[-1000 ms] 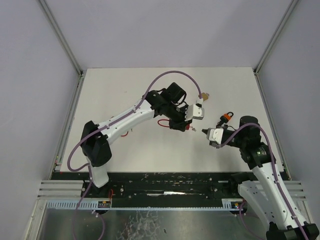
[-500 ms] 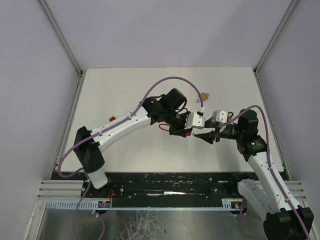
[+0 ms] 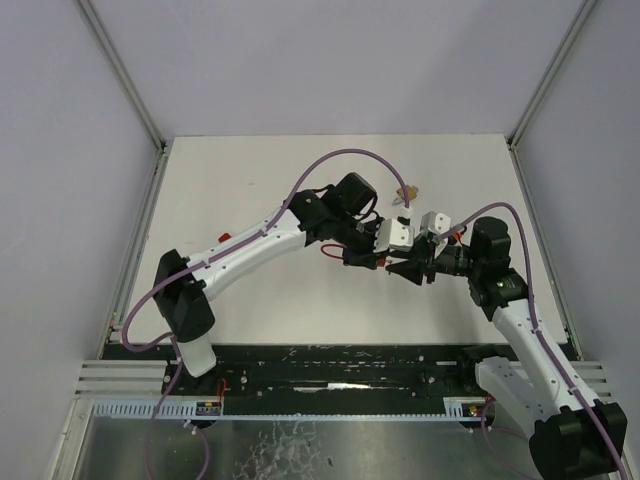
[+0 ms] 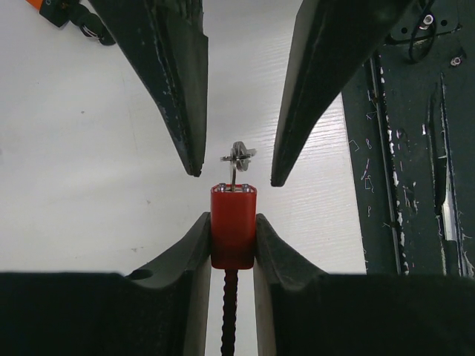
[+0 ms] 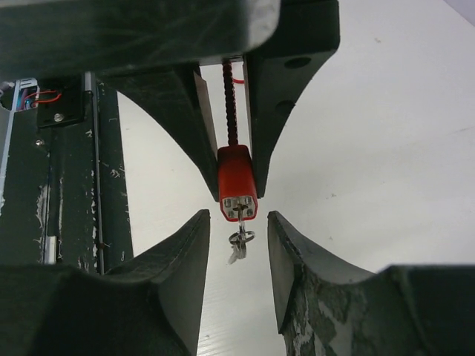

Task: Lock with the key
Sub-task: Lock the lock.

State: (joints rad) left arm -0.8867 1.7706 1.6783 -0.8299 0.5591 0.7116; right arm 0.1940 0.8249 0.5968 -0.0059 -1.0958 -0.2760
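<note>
Left claw [image 4: 232,219] is clenched on the red lock [image 4: 233,237], its two dark fingers [image 4: 194,252] pressed flat against the lock's sides. The lock body is a small red block held off the surface [image 3: 250,190], with its keyed end pointing away from the left wrist. A key [image 4: 239,154] sits in that end, its shaft in the keyhole and a small metal ring hanging on its head. From the other end of the lock a dark, ribbed cable [image 5: 231,104] runs back between the left fingers toward the wrist, and in the top view a red loop shows beneath the left arm.

Right claw [image 5: 237,222] faces the left one tip to tip and is released. Its fingers [image 5: 178,289] stand on either side of the key, near it but with a gap visible on each side in both wrist views, so they do not touch the key or the lock.

Both claws meet over the middle of the white surface, a little right of centre. Close behind the right wrist lies an orange-and-black item [image 3: 455,236]. Farther back a small tan object [image 3: 407,192] rests on the surface; what it is cannot be told.
</note>
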